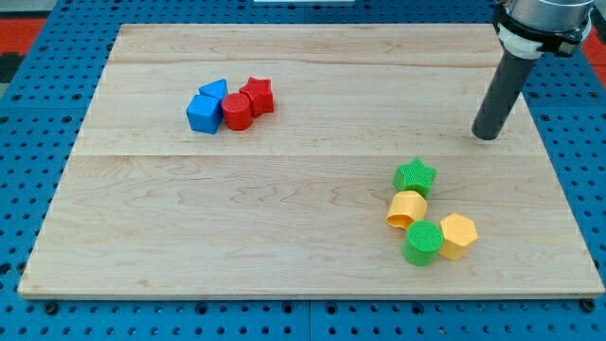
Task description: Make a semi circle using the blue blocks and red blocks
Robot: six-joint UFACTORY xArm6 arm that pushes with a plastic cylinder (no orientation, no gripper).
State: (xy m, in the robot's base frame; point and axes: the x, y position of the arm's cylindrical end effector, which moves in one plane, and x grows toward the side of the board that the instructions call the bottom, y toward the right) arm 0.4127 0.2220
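Observation:
Four task blocks cluster at the board's upper left. A blue cube (203,113) sits at the cluster's left, with a blue triangular block (215,89) just above it. A red cylinder (237,111) touches the cube's right side. A red star-shaped block (258,96) sits right of and slightly above the cylinder. My tip (486,135) rests on the board at the upper right, far to the right of this cluster and touching no block.
A second cluster lies at the lower right: a green star (415,176), a yellow arch-like block (408,209), a green cylinder (423,242) and a yellow hexagonal block (458,235). The wooden board (284,227) lies on a blue pegboard table.

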